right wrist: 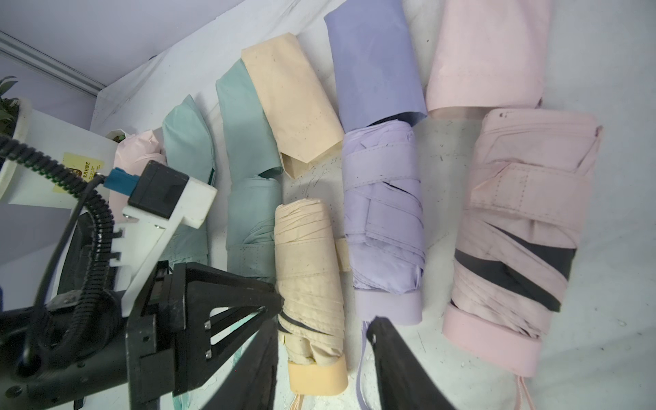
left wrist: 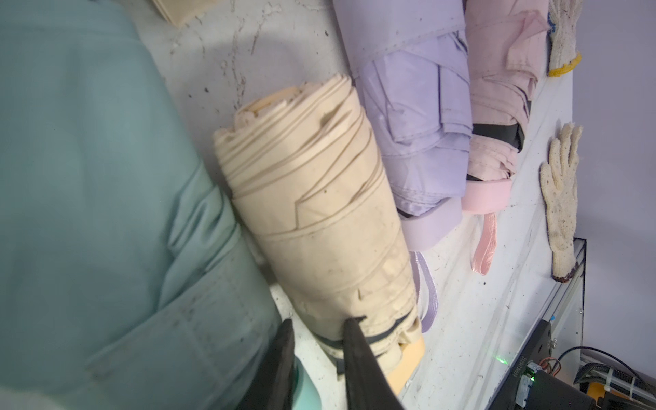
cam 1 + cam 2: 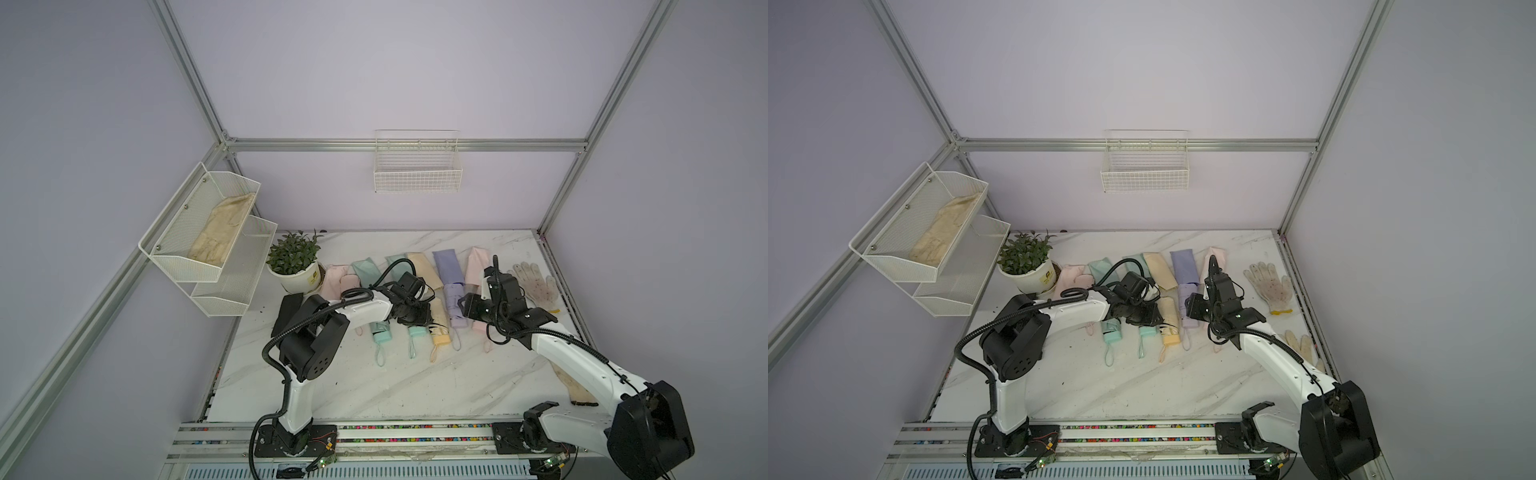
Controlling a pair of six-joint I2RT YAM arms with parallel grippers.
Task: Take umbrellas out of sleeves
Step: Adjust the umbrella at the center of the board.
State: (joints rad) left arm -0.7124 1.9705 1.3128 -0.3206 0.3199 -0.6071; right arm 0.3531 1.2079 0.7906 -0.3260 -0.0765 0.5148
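Observation:
The yellow umbrella (image 3: pixel 439 326) (image 1: pixel 309 269) lies free on the marble table, apart from its yellow sleeve (image 3: pixel 424 268) (image 1: pixel 291 99). My left gripper (image 3: pixel 428 316) (image 2: pixel 319 321) sits at its left side. The jaws stand narrowly open with bare table between them, and one finger (image 2: pixel 358 355) rests against the pleats. My right gripper (image 3: pixel 463 305) (image 1: pixel 324 323) hovers open above the lavender umbrella. The lavender umbrella (image 1: pixel 383 213) has its far end in the lavender sleeve (image 1: pixel 372 67). A pink umbrella (image 1: pixel 521 230) lies at its pink sleeve's (image 1: pixel 486 53) mouth.
Two mint umbrellas (image 3: pixel 380 332) (image 3: pixel 413 330), mint sleeves (image 3: pixel 365 270) and a pink umbrella (image 3: pixel 336 282) lie to the left. A potted plant (image 3: pixel 297 262) stands back left. A white knit glove (image 3: pixel 536 286) and a beige glove (image 3: pixel 575 386) lie by the right edge.

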